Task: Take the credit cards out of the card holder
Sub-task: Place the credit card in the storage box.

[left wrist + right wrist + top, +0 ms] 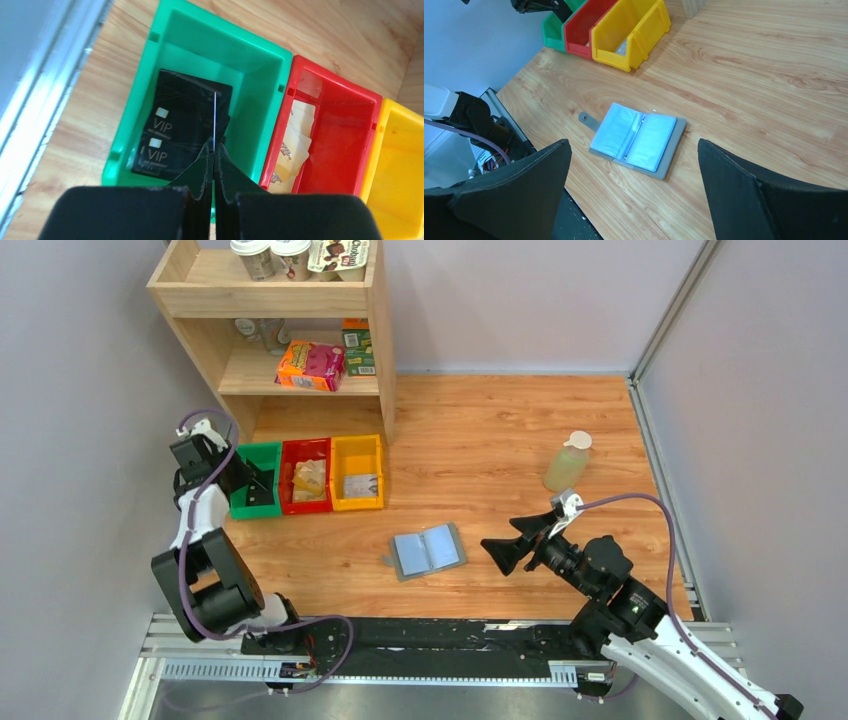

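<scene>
Three bins (357,453), one card holder (428,551), one bottle (566,466)

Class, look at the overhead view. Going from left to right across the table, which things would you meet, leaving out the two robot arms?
green bin → red bin → yellow bin → card holder, lying open → bottle

Wooden shelf (382,370), yellow bin (358,504), bottle (566,465)
</scene>
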Controlling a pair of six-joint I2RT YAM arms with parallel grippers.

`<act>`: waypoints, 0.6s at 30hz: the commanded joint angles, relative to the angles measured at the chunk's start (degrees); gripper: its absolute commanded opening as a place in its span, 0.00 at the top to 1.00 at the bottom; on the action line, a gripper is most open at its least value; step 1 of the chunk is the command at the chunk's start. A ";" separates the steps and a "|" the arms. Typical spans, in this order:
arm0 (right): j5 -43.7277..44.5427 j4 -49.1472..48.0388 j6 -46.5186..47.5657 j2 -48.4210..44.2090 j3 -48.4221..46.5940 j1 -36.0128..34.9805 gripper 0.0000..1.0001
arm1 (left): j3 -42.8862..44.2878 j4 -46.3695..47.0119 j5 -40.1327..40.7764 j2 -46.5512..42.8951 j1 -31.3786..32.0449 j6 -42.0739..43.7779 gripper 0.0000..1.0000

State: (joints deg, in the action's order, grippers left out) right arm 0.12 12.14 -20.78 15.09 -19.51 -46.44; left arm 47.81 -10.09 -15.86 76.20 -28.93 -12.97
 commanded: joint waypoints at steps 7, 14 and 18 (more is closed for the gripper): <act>-1.35 -1.68 1.53 0.20 0.17 -0.06 0.00 | 4.39 2.97 -6.39 8.52 -0.51 2.95 0.83; -1.09 -1.24 0.47 3.62 -1.23 -0.06 0.00 | 6.06 -3.26 3.36 3.08 -0.43 3.92 0.56; -0.13 0.60 -0.84 7.49 -3.86 -0.06 0.00 | 6.33 -5.64 5.48 -2.27 -0.43 1.64 0.42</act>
State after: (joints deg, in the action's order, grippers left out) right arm -0.58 12.27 -20.34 19.66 -19.62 -46.44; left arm 51.57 -13.10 -14.17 80.16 -28.97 -10.57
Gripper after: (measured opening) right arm 0.998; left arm 0.534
